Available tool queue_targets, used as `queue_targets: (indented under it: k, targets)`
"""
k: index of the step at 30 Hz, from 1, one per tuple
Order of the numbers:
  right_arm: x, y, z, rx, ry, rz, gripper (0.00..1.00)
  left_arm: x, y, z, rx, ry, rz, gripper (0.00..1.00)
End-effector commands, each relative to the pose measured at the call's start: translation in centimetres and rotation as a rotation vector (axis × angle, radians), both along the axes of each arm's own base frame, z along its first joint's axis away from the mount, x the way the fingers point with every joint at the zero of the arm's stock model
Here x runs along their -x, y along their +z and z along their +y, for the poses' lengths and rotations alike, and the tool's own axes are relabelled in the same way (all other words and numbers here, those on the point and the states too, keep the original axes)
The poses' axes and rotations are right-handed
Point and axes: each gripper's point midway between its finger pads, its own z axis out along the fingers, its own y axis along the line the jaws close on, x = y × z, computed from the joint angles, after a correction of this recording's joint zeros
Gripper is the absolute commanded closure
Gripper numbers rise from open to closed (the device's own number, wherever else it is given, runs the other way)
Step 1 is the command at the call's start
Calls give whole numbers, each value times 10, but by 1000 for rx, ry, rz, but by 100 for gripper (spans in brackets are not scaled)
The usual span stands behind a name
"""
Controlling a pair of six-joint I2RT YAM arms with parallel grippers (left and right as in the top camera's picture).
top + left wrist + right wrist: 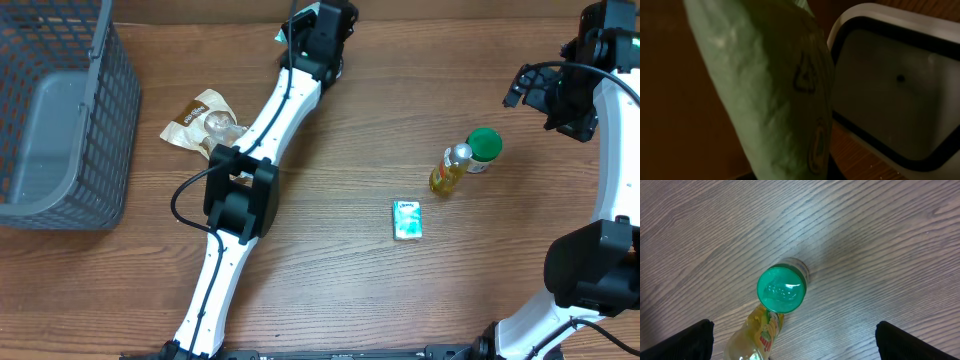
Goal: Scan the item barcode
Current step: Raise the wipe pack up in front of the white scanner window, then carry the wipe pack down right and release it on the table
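Far left of the table (330, 290): plastic bin (100, 120), with just its grey bottom showing through the open top.
Jar (781, 289): upright near the right side with its green lid on, so I can't tell what's inside. A bottle (757, 340) of yellow liquid stands beside it.
Packet (765, 90): pale green and crinkly, printed with a triangle outline and an oval mark. I can't tell where the barcode sits from this side.
Packet spot: at the far middle of the table, in the left gripper (300, 40) and right beside the scanner (900, 85). From overhead only a green sliver peeks out.
Left gripper: fingers clamped on the packet, though the wrist view doesn't show them (the packet fills the frame).
Right gripper (794, 330): fingers spread wide above the jar, holding nothing.
Scanner: white rim, black border, grey window, cut off at the right edge.
Hard to see: the left wrist view is dark and blurry. The bottle is cut off at the bottom of the right wrist view.
Other bits: a brown snack bag (205, 120) is partly tucked under the left arm. A small green-white pack (407, 220) lies on its own between the arms.
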Motion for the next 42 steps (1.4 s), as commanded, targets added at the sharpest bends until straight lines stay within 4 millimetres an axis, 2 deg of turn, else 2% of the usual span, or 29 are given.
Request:
queue_targets:
  k: [1, 5, 6, 9, 11, 14, 18, 22, 28, 36, 42]
  targets:
    - [1, 6, -1, 8, -7, -18, 0, 5, -1, -8, -15, 31, -18, 96]
    - [1, 6, -1, 8, -7, -18, 0, 16, 13, -21, 110, -1, 10, 96]
    - [1, 6, -1, 8, -7, -18, 0, 23, 31, -29, 182, -38, 23, 96]
    - [1, 6, -1, 8, -7, -18, 0, 39, 66, -40, 334, -70, 35, 95]
    - [1, 6, -1, 8, -7, -18, 0, 61, 79, -50, 475, -82, 103, 95]
    - [1, 6, -1, 8, -7, -18, 0, 105, 80, -67, 657, -98, 296, 89]
    - [1, 6, -1, 8, -7, -18, 0, 168, 59, -84, 849, -23, 608, 92]
    - [1, 6, -1, 8, -7, -18, 0, 206, 31, -87, 950, 171, 814, 96]
    - [1, 6, -1, 8, -7, -18, 0, 240, -17, -86, 916, 436, 962, 96]
    - [1, 6, -1, 8, -7, -18, 0, 277, -80, -112, 792, 494, 1125, 96]
    - [1, 6, -1, 8, -7, -18, 0, 292, -101, -137, 780, 473, 1181, 95]
